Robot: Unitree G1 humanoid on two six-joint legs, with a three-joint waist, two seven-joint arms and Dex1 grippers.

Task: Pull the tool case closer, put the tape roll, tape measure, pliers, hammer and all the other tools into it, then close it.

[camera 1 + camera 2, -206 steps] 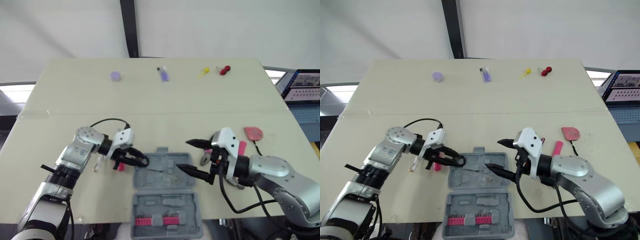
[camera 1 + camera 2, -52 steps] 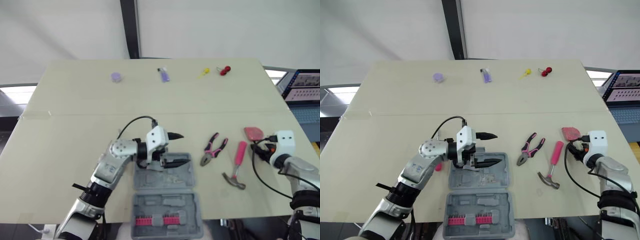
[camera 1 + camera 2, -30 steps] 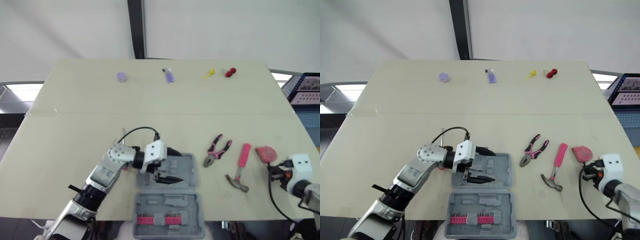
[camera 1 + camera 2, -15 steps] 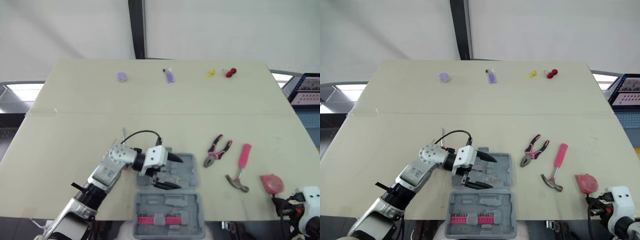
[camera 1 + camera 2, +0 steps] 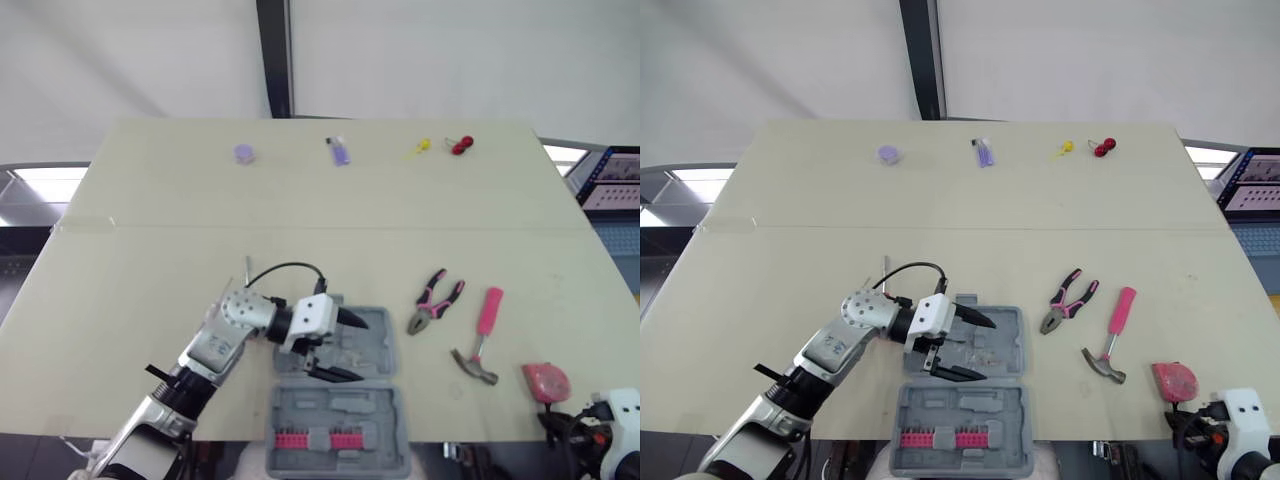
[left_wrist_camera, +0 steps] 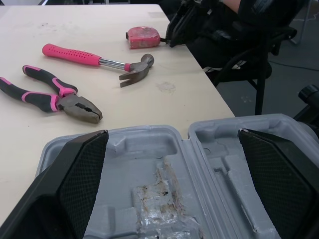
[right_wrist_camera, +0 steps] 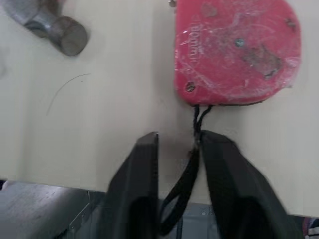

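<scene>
Tool case (image 5: 335, 408) lay open at the near edge of the worktop (image 5: 150, 260), its nearer half holding a row of pink bits (image 5: 318, 438). The left hand (image 5: 362, 350) hung over the farther half, fingers wide apart. At the near right corner the right hand (image 7: 177, 139) had its fingers slightly apart, with the strap of the red tape measure (image 7: 234, 50) running between them; the raised lettering on the tape measure was only partly readable. Hammer (image 5: 478, 335) and pliers (image 5: 435, 300) lay right of the case. Bare worktop stretched beyond to a small purple roll (image 5: 244, 153) near the far edge.

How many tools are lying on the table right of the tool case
3: pliers nearest the case, hammer beside them, tape measure by the near edge. More may hide under the left arm.
</scene>
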